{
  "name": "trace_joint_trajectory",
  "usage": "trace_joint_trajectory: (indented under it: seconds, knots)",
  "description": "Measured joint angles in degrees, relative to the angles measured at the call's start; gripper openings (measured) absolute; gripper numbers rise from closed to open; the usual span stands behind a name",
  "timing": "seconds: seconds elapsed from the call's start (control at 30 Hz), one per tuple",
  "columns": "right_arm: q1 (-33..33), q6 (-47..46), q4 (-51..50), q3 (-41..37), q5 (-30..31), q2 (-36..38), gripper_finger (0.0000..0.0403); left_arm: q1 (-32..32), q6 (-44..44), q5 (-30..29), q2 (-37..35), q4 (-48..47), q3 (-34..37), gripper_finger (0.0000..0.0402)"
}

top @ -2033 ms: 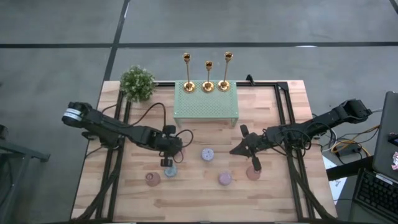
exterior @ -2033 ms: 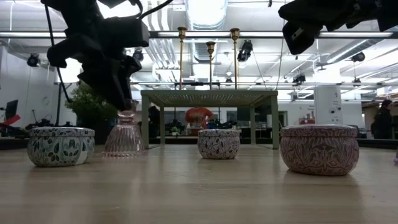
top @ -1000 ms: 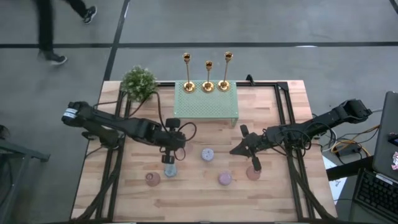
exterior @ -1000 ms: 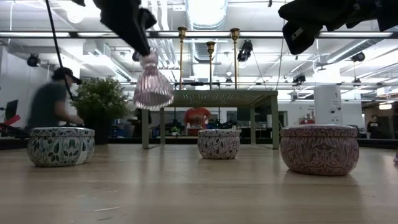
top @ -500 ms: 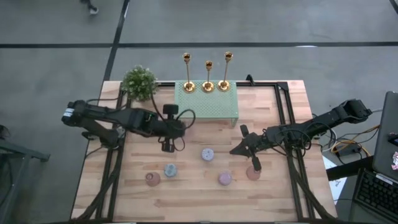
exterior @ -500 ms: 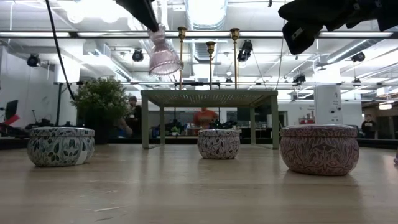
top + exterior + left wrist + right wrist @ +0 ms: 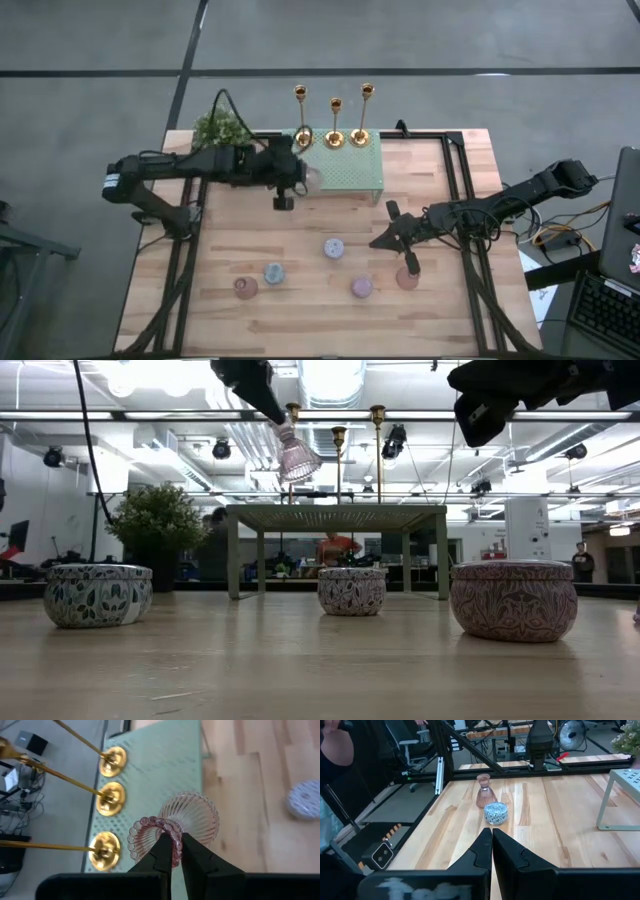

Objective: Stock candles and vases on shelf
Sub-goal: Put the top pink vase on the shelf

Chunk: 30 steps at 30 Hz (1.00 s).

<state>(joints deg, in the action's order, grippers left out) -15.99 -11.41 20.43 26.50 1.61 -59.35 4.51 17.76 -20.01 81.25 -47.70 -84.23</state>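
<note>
Aloft, the left claw (image 7: 172, 851) pinches one ribbed pink vase (image 7: 187, 817) by its rim over the mint shelf (image 7: 345, 172), three gold candlesticks (image 7: 334, 123) just beyond it. Three candles (image 7: 334, 247) and two vases (image 7: 245, 288) sit on the tabletop (image 7: 320, 310) below, near the right claw (image 7: 377, 242), which is closed on nothing.

Left gripper (image 7: 172, 842) raised, clamped; right gripper (image 7: 491, 840) closed.

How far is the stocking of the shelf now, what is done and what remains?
Done: nothing stocked yet; the shelf carries only three gold candlesticks. In hand: the left gripper holds a pink glass vase by its neck over the shelf's front left part. Left: two vases and the blue-grey, lavender and mauve-pink candles stand on the table; the right gripper waits shut above it.
</note>
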Motion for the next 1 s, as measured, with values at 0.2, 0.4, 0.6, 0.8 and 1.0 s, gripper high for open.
trace_joint_trajectory:
  seconds: [0.2,0.4,0.6,0.8,1.0]
  knots:
    - [0.0,0.4,0.0,0.0,0.0,0.0,0.0008,5.9,2.0,4.2,0.0,4.9,0.0,0.0024]
    - [0.0,0.9,0.0,0.0,0.0,0.0,0.0008,8.7,3.3,7.6,1.6,8.9,-0.1,0.0024]
    - [0.0,0.9,0.0,0.0,0.1,0.0,0.0008,9.7,5.0,7.3,5.0,5.6,-1.5,0.0024]
    - [0.0,1.0,0.0,0.0,0.1,0.0,0.0008,10.9,5.9,7.0,7.2,-2.3,-5.0,0.0024]
    - [0.0,1.3,0.0,0.0,0.1,0.0,0.0008,11.4,10.2,3.6,7.7,-6.0,-7.2,0.0025]
